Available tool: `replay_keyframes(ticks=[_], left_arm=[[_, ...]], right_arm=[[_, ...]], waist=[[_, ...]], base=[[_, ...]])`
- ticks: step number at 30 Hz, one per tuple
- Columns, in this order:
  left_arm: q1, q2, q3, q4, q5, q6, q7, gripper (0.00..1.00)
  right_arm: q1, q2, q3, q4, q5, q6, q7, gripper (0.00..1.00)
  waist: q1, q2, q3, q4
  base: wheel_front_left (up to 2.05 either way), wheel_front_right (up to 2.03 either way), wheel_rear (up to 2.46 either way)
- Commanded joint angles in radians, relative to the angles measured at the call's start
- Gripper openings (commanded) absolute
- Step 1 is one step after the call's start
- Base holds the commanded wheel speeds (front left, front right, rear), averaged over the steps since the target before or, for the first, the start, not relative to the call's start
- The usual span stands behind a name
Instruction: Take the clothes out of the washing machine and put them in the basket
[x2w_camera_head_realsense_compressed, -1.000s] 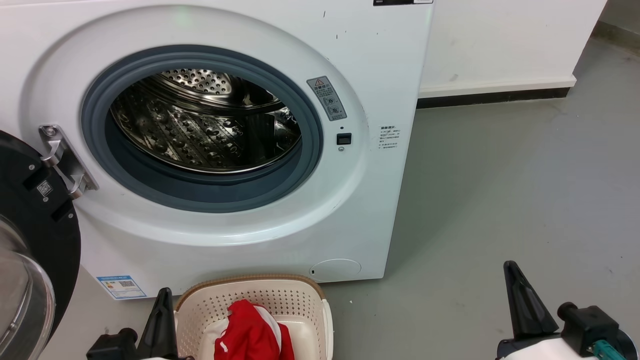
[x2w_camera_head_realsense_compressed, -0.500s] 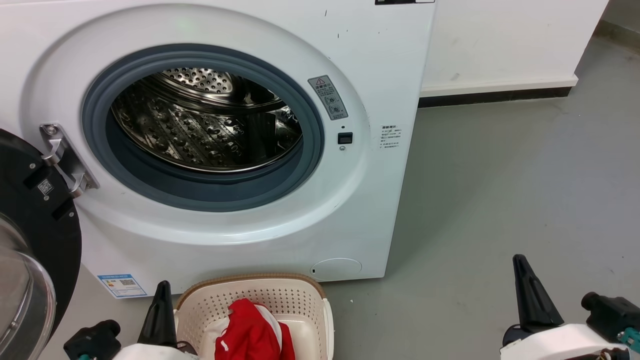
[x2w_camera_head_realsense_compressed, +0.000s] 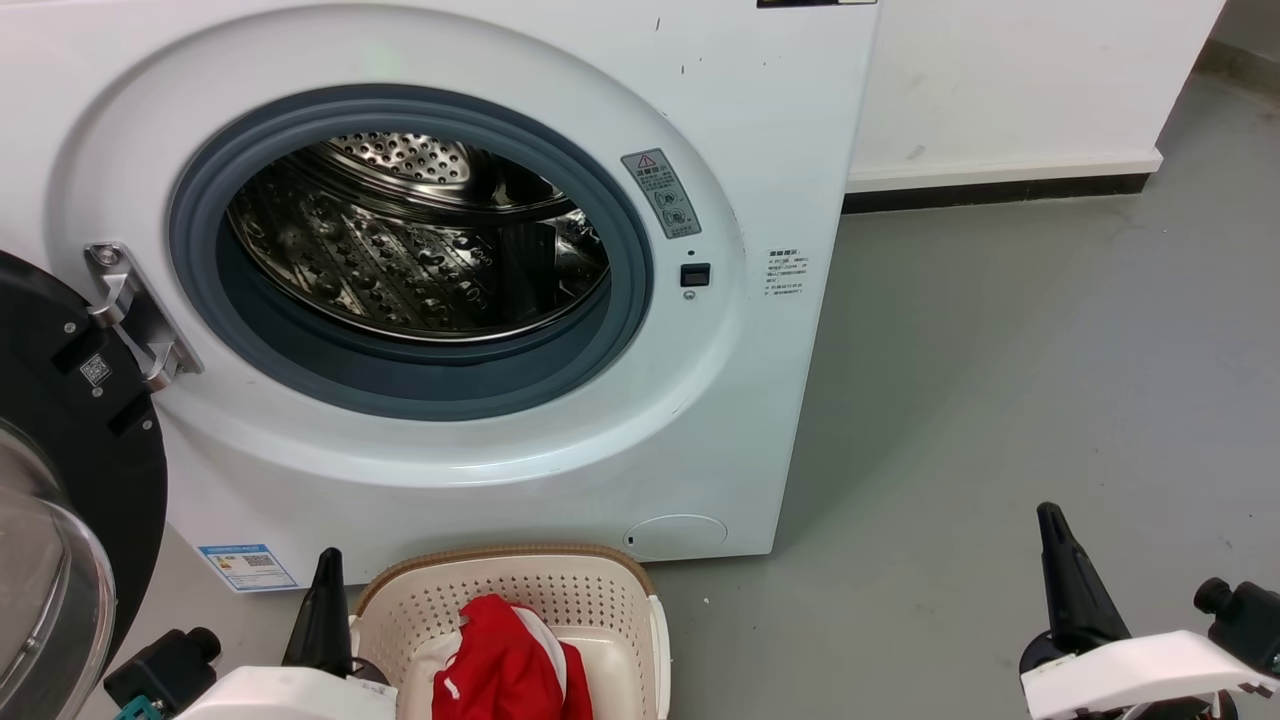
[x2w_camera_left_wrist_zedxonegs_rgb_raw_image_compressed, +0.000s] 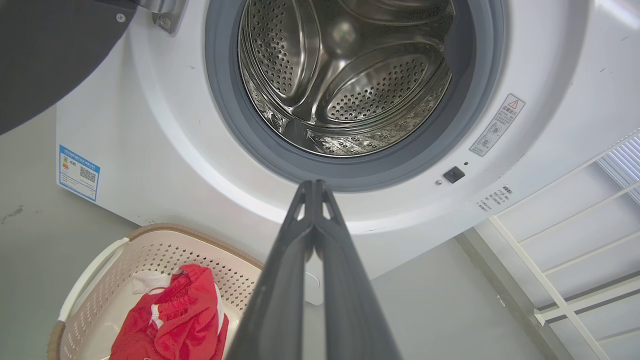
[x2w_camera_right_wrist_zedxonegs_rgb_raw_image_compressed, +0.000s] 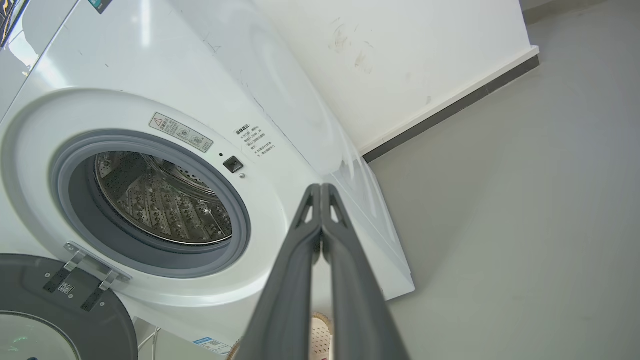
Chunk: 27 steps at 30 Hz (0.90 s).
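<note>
At the lower left of the head view, the left gripper (x2w_camera_head_realsense_compressed: 327, 560) points up the frame, just beside a small cream-white perforated plastic basket (x2w_camera_head_realsense_compressed: 500, 552) with a brown woven-look rim. In its wrist view its two long dark fingers press together, holding nothing. At the lower right, the right gripper (x2w_camera_head_realsense_compressed: 1047, 512) stands over smooth grey floor (x2w_camera_head_realsense_compressed: 1000, 350), its fingers likewise closed tip to tip and empty. Crumpled bright red clothes (x2w_camera_head_realsense_compressed: 500, 665) with white trim lie inside the basket at bottom centre. Behind it stands the large white front-loading washing machine (x2w_camera_head_realsense_compressed: 760, 120), its black-framed glass door (x2w_camera_head_realsense_compressed: 70, 430) swung open at the left edge and its shiny perforated steel drum (x2w_camera_head_realsense_compressed: 400, 250) showing through the grey-ringed porthole at upper left
</note>
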Motion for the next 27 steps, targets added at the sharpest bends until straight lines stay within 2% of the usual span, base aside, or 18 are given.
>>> replay_keyframes(ticks=[1, 27], left_arm=[[-0.025, 0.001, 0.006, -0.008, -0.03, -0.008, 0.005, 0.0], [-0.08, 0.001, 0.017, 0.032, -0.365, -0.025, 0.086, 0.0]], right_arm=[[-0.036, -0.008, -0.004, -0.006, 0.036, 0.0, 0.004, 0.0], [-0.077, -0.013, -0.024, 0.033, 0.4, 0.0, 0.081, 0.0]], waist=[[0.0, -0.0001, 0.0, 0.001], [0.0, -0.0001, 0.005, 0.012]], base=[[0.0, 0.0, 0.0], [0.0, 0.0, 0.0]])
